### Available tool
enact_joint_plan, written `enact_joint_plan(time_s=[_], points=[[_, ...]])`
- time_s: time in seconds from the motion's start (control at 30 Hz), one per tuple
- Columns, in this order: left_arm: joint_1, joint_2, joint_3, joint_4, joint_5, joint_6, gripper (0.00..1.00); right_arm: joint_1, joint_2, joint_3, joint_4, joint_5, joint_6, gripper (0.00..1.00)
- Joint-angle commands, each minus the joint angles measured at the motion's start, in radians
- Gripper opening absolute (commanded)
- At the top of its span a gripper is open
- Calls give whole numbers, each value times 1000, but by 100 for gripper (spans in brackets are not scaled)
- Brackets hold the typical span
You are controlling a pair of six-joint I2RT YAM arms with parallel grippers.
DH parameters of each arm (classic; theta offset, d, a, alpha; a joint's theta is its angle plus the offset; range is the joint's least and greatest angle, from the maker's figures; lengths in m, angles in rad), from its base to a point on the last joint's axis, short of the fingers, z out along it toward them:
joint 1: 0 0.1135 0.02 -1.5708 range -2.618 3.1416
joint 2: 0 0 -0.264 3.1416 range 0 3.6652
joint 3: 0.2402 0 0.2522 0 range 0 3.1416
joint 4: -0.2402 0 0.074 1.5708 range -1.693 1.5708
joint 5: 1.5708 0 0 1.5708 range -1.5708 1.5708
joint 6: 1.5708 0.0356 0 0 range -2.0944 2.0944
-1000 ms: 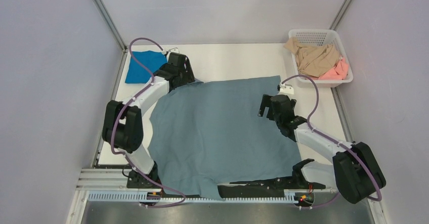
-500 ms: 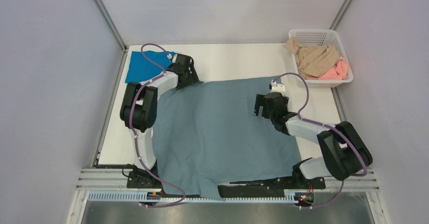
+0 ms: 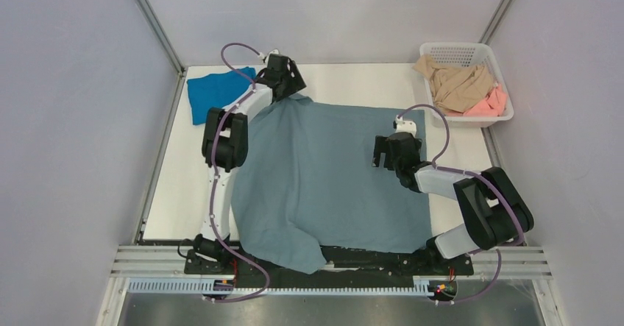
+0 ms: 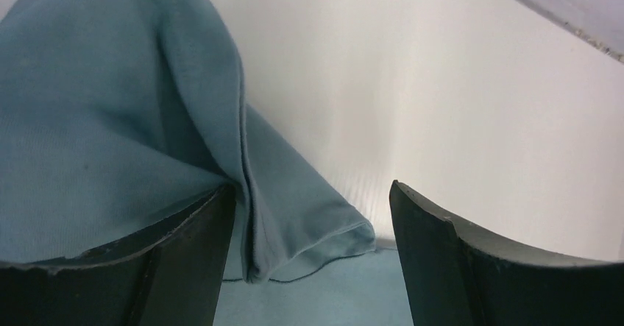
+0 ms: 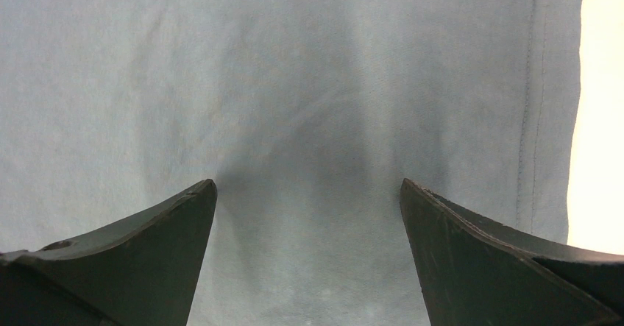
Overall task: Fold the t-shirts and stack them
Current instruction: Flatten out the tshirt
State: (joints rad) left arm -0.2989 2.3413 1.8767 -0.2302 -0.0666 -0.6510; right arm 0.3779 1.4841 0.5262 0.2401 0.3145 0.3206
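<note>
The large dusty grey-blue t-shirt (image 3: 331,171) lies spread over the middle of the table, its near hem hanging over the front edge. My left gripper (image 3: 287,90) is at the shirt's far left corner. In the left wrist view (image 4: 313,215) its jaws stand wide apart, with a folded sleeve of the shirt (image 4: 294,223) lying between them against the left finger. My right gripper (image 3: 383,153) is open just above the shirt's right part; its wrist view (image 5: 309,215) shows flat cloth (image 5: 294,83) and the hem seam. The bright blue t-shirt (image 3: 217,90) lies at the far left.
A white basket (image 3: 471,50) at the far right corner holds the tan t-shirt (image 3: 452,83) and the pink t-shirt (image 3: 489,104). White table (image 3: 353,83) shows behind the big shirt and along its left side. Grey walls enclose the table.
My left arm has stretched toward the back and carried the shirt's far left corner with it, pulling the left side in. My right gripper has shifted only slightly.
</note>
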Motion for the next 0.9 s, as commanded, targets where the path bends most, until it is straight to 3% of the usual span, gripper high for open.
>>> enact_joint_plan(time_s=[0.0, 0.1, 0.17, 0.27, 0.4, 0.53, 0.67, 0.87], points=[[-5, 150, 299, -108, 37, -5, 82, -28, 34, 26, -5, -15, -18, 98], [-8, 200, 463, -230, 34, 44, 82, -33, 33, 35, -17, -16, -22, 98], [-9, 163, 467, -305, 25, 68, 82, -35, 22, 45, -32, -8, -27, 98], [-24, -4, 264, -295, -6, 117, 82, -36, -7, 72, -66, -6, -38, 98], [-65, -260, -67, -257, -145, 150, 83, -36, -50, 87, -95, -13, -44, 98], [-65, -504, -440, -136, -147, 71, 83, -29, -39, 170, -108, -128, -90, 98], [-65, -647, -754, 40, -29, 11, 83, 29, 47, 313, -84, -275, -153, 98], [-64, -644, -876, 70, 6, -37, 83, 155, 304, 689, 21, -273, -240, 98]])
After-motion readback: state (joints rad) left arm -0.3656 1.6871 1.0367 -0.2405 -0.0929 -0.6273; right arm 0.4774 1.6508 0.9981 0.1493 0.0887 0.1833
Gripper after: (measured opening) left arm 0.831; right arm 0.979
